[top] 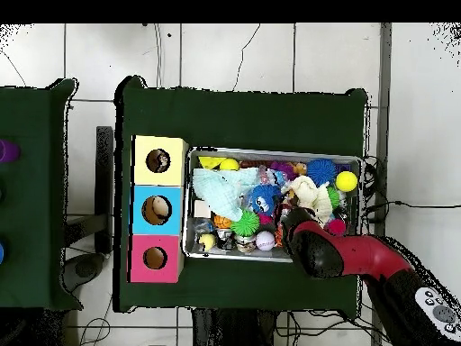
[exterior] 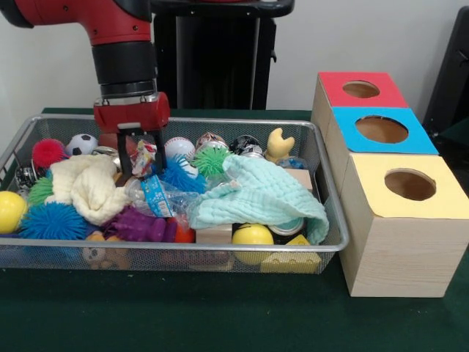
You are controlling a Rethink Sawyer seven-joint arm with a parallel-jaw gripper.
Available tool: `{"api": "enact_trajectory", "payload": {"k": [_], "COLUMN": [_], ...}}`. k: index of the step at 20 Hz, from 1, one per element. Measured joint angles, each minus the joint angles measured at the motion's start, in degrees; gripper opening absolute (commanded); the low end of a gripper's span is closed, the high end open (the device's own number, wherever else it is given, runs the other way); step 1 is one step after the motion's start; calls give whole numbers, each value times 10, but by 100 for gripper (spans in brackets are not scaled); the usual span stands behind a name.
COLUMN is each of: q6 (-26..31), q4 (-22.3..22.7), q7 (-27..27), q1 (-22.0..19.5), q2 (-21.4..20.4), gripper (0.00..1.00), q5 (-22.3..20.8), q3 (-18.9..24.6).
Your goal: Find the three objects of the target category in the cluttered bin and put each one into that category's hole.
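From my front view, nearest me is the green worktop (exterior: 220,315), and on it the wire mesh bin (exterior: 168,257) sits to the left with the row of wooden boxes to its right. Along the bin's near edge I see a blue spiky ball (exterior: 53,220), a purple rubber toy (exterior: 139,227), a yellow ball (exterior: 252,236) and, at the left wall, another yellow ball (exterior: 10,210). Over these a mint-green cloth (exterior: 260,198) spreads across the right half, and a cream cloth (exterior: 86,187) lies bunched on the left. Right of the bin, the yellow-topped box (exterior: 403,220) is closest, each box with one round hole in its lid. Further back in the bin, the gripper (exterior: 141,155) is down among the clutter, left of centre, its black fingers open around a small crinkled red-and-white wrapper (exterior: 145,158) just above a crushed clear plastic bottle (exterior: 157,196). Behind it lie a white baseball (exterior: 179,149), a soccer ball (exterior: 82,144), a green spiky ball (exterior: 212,160) and a yellow hand-shaped toy (exterior: 279,144). The blue-topped box (exterior: 385,130) comes next, then the red-topped box (exterior: 360,89) farthest away.
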Motion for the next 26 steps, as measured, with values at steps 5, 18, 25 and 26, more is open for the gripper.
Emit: {"api": "enact_trajectory", "payload": {"k": [5,18,25,26], "q6": [0,0,0,0], "q4": [25,45,45,45], "q7": [0,0,0,0], "q1": [-10,-38,-38,-38], "q2": [-15,-17,-6,-3], "gripper": [100,100,100,100], "q5": [0,0,0,0], "q3": [4,12,12,12]}}
